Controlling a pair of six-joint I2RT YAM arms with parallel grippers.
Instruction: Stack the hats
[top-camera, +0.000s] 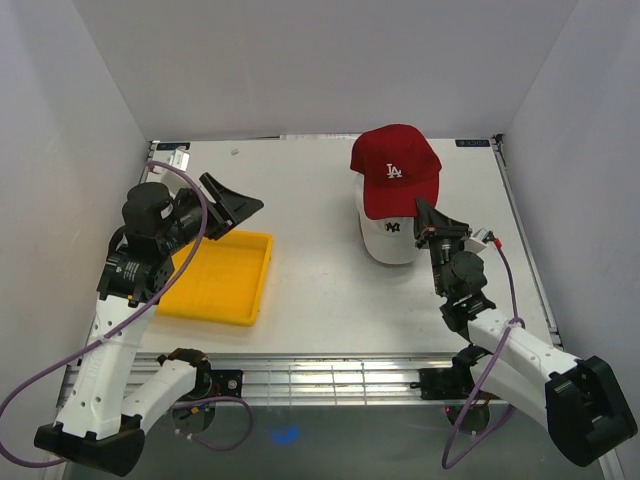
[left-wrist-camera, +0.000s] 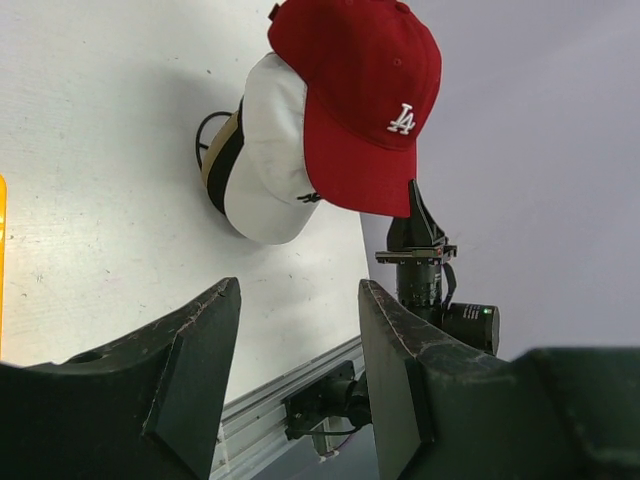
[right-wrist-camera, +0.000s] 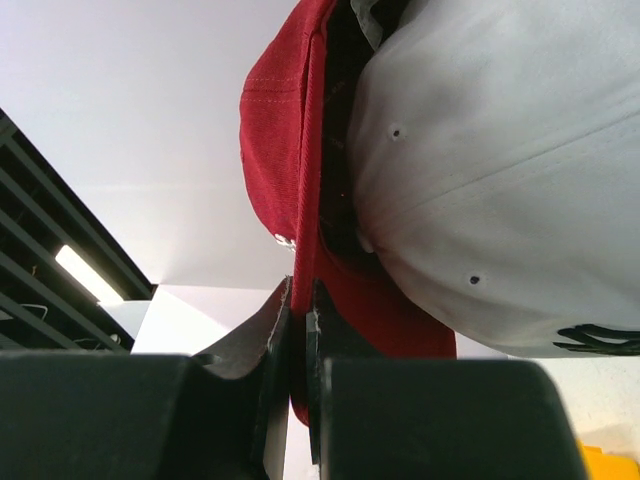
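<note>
At the far right of the bench (top-camera: 320, 300), the red fabric baseball cap with the white LA logo (top-camera: 395, 170) is held just above the white fabric cap (top-camera: 390, 240). My right gripper (right-wrist-camera: 301, 300) pinches its brim from the near side, while my left gripper (left-wrist-camera: 298, 290) hangs spread, well apart.

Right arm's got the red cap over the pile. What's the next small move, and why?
Probably lower the red cap onto the white cap. The red cap still hangs above the white cap, and the jaws are pinched shut on its brim. Releasing before lowering it could let it fall off.
</note>
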